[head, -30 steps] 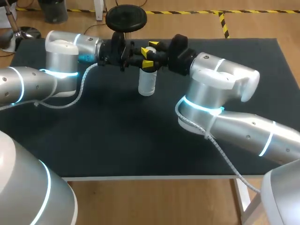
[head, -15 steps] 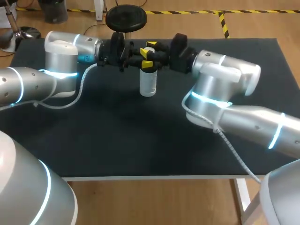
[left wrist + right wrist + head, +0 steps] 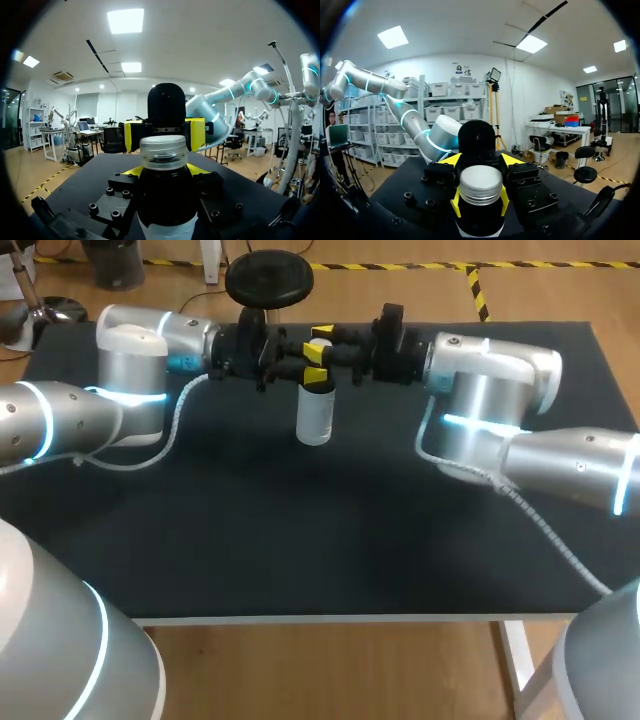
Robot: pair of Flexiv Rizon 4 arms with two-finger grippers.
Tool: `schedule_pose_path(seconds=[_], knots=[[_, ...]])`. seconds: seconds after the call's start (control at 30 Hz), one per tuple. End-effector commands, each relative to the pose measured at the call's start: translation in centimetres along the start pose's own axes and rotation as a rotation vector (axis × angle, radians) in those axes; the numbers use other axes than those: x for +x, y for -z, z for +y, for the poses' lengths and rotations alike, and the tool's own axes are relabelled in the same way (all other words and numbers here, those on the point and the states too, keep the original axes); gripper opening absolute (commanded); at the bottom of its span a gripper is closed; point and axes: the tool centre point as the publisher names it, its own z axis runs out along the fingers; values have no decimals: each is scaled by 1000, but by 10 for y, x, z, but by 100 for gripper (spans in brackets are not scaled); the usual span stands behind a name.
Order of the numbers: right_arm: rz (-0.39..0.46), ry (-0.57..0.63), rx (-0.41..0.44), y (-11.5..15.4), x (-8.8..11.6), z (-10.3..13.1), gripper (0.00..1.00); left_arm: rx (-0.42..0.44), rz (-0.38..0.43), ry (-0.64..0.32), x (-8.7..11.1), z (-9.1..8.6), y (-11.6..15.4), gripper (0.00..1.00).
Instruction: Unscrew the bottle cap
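Observation:
A small bottle (image 3: pixel 314 418) with a pale body and dark shoulder stands upright at the back middle of the black table (image 3: pixel 300 540). From the left, my left gripper (image 3: pixel 314 375) is shut on the bottle's dark upper part. In the left wrist view its yellow fingertips (image 3: pixel 132 172) hug the shoulder under the cap (image 3: pixel 163 152). From the right, my right gripper (image 3: pixel 322 338) is shut on the silver cap (image 3: pixel 480 182), with its yellow fingertips (image 3: pixel 455 202) pressed to both sides of the cap. The left gripper's black body faces it just beyond.
Both forearms hang over the back half of the table, the left elbow (image 3: pixel 130 370) and the right elbow (image 3: pixel 490 390) to either side of the bottle. Bare black table surface stretches from the bottle to the front edge (image 3: pixel 320 618).
The right arm's elbow and forearm have swung out to the right and its wrist has turned about the cap. The left arm and the bottle have stayed in place.

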Motion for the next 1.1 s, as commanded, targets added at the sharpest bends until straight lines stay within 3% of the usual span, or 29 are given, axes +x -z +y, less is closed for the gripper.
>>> schedule_pose_path(seconds=[0.03,0.33,0.6,0.83,1.1], knots=[[328,13,-6,-3,-15,-6,0,3,9,-2,4,-1,0,0],[524,32,-21,-11,-12,-4,0,3,9,-2,4,-1,0,0],[687,-19,8,-10,-11,-3,0,3,9,-2,4,-1,0,0],[804,-44,66,-2,-17,-1,0,3,9,-2,4,-1,0,0],[1003,-64,67,-1,-23,-5,0,3,9,-2,4,-1,0,0]])
